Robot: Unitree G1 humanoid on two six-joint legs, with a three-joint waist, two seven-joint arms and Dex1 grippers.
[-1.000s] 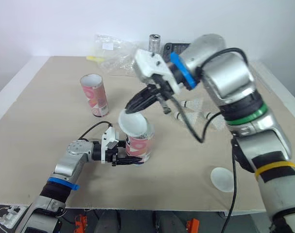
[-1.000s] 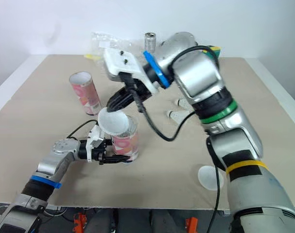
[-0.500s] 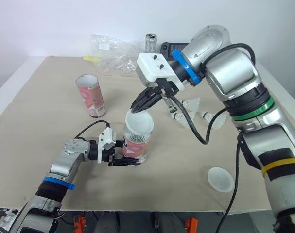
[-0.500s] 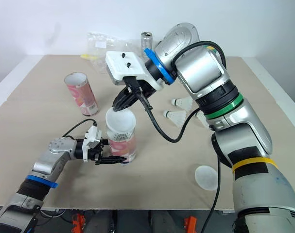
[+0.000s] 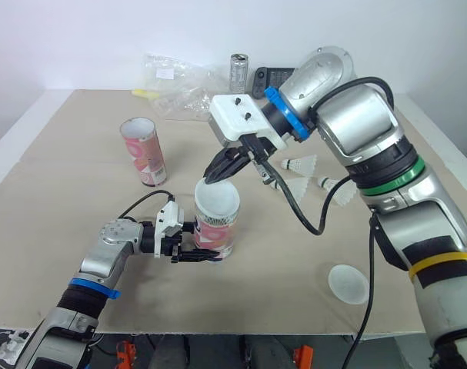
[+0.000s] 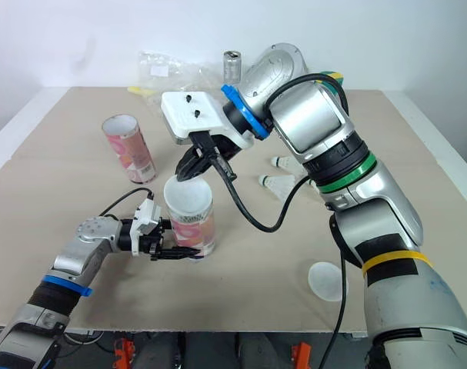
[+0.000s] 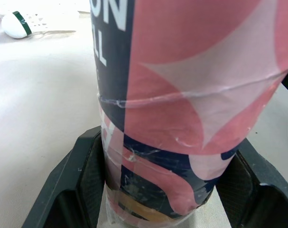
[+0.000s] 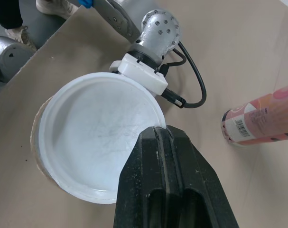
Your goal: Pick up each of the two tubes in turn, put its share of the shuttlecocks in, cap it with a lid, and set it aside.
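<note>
**Lid held over the gripped tube**

The right gripper (image 5: 212, 177) pinches the rim of the white lid (image 5: 217, 201), which lies across the mouth of the tube (image 5: 215, 235) directly beneath its fingertips. The left gripper (image 5: 201, 246) clamps that tube low down — a finger on either side. The second tube (image 5: 146, 151), shuttlecocks (image 5: 298, 164) and spare lid (image 5: 348, 283) lie well apart, with bare table (image 5: 64, 192) between.

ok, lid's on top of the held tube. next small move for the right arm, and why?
Probably press the lid down to seat it before letting go. The right gripper pinches its rim, the lid lies on the mouth of the tube, and the left gripper clamps the tube low. A sliver of tube rim shows past one lid edge, so it looks unseated.
</note>
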